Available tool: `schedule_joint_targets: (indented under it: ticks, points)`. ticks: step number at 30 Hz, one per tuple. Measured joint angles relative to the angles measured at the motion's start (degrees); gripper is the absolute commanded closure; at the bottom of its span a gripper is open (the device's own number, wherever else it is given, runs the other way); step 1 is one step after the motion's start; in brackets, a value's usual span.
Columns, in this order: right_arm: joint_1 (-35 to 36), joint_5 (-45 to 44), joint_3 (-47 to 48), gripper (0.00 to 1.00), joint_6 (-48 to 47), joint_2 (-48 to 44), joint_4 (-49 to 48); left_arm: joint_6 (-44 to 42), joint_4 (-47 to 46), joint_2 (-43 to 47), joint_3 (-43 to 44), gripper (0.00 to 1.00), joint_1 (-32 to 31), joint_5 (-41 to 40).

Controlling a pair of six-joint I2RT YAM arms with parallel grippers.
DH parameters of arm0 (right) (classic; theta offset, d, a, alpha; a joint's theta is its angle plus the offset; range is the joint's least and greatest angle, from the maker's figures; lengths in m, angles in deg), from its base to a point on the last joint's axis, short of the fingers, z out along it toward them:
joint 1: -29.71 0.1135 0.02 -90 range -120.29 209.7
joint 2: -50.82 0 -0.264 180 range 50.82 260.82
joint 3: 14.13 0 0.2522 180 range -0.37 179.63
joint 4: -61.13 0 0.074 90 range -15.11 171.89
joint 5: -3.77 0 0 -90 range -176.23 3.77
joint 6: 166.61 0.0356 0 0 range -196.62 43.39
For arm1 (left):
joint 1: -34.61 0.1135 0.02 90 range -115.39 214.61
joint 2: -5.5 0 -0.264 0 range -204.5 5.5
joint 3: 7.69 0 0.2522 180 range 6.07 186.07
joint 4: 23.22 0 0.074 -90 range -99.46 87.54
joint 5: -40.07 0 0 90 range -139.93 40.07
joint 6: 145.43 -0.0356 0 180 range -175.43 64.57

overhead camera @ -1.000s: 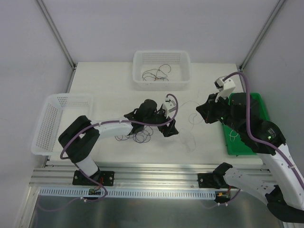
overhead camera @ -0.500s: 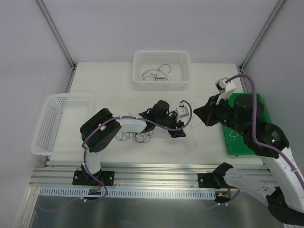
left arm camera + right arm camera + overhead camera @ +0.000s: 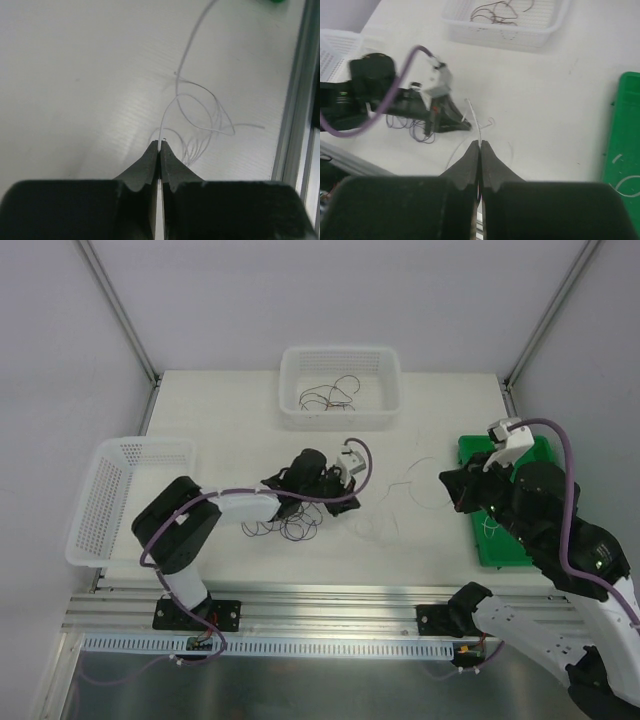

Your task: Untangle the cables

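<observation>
Left gripper point(image 3: 160, 146) clenched, fingertips pressed together on a thin white cable point(image 3: 188, 45) pinched right at the very tips, low over the white table point(image 3: 220, 430) near its middle. Beyond that pinch, white cable lying in loose overlapping curls on the tabletop, then off toward the right side. Right gripper point(image 3: 480, 145) likewise clamped tight, a white strand caught between its tips, held right of centre and just left of the green tray point(image 3: 625, 115). Between the two grippers, seen from overhead, slack white loops resting on the table; not possible to tell whether one single strand or two. Just left of the left gripper, beside and partly under its wrist, a small tangle of dark and purplish cables point(image 3: 297, 527) bunched on the tabletop, apart from the white curls. At the far edge of the table, centre, a white perforated far basket point(image 3: 340, 350) with a few dark cables point(image 3: 330, 397) curled inside on its floor. On the left side, a second white mesh left basket point(image 3: 105, 500), standing upright. In the green tray at the right edge, short white cable pieces point(image 3: 490, 528) near the arm, partly hidden by it. Left arm stretched low from its base toward the middle, right arm arched above the tray.
</observation>
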Motion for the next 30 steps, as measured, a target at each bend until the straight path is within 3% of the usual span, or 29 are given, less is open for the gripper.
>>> schedule_joint_targets:
  ticks: [9, 14, 22, 26, 30]
  points:
    - [0.00, -17.44, -0.13, 0.99, 0.00, -3.76, 4.92, 8.57, 13.75, 22.67, -7.32, 1.00, 15.82, -18.82]
    - [0.00, -21.59, -1.81, 0.99, 0.02, -3.76, 5.75, 11.02, 21.35, 32.85, -7.74, 1.00, 18.40, -25.92]
    - [-1.42, -28.79, -4.96, 0.99, 0.70, 1.05, 7.28, 14.38, 33.59, 44.46, -7.96, 1.00, 20.02, -30.03]
    - [-5.31, -29.44, -8.87, 0.99, 1.33, 2.99, 7.61, 15.76, 39.63, 54.05, -6.08, 1.00, 22.91, -34.97]
    - [-11.91, -26.64, -13.16, 0.99, 1.36, 3.72, 6.99, 15.74, 44.83, 56.76, -0.70, 1.00, 23.74, -38.80]
